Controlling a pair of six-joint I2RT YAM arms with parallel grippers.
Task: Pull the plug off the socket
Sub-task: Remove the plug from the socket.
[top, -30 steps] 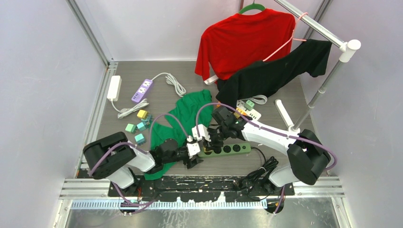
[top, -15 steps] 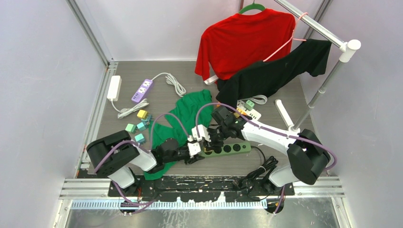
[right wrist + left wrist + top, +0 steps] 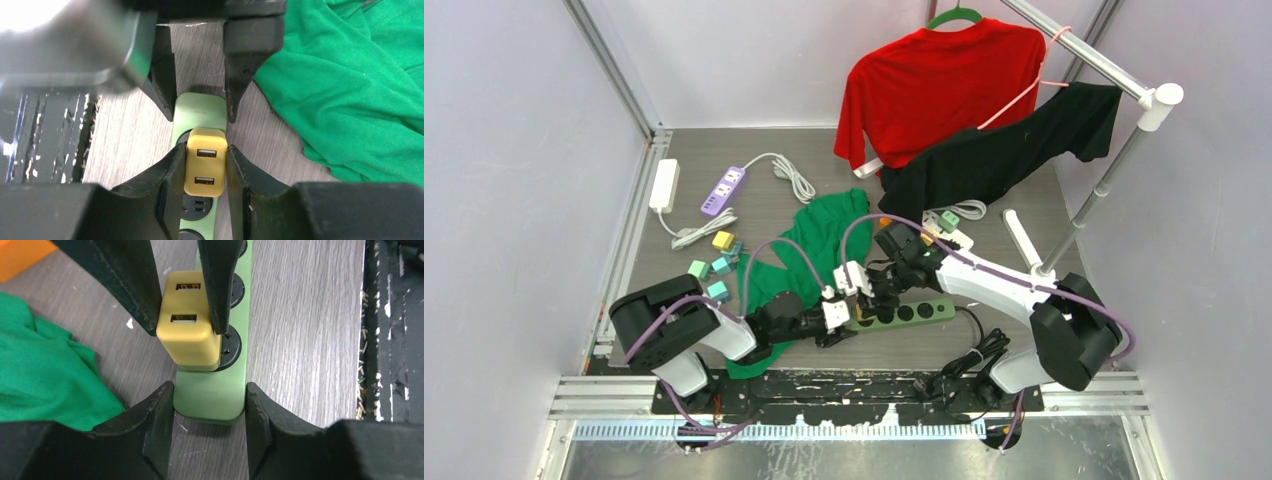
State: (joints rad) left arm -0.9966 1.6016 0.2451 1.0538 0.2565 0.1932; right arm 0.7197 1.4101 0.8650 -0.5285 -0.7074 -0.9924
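Yellow cube-shaped USB plug [image 3: 205, 162], seated in the 9 o'clock end socket of the green plastic power strip [image 3: 210, 400]. Right gripper [image 3: 204, 150] is clamped on the plug. Left gripper [image 3: 209, 390], partly closed, braces the strip's end. Grip stage looks complete; next, a straight lift.

So the plug [image 3: 189, 325] sits in the end socket of the power strip [image 3: 210, 397], which lies flat on the table [image 3: 310, 340], with the shirt [image 3: 45, 370] just left of it. The right gripper [image 3: 205, 155] flanks the plug, and the left gripper [image 3: 209, 390] flanks the strip's end.
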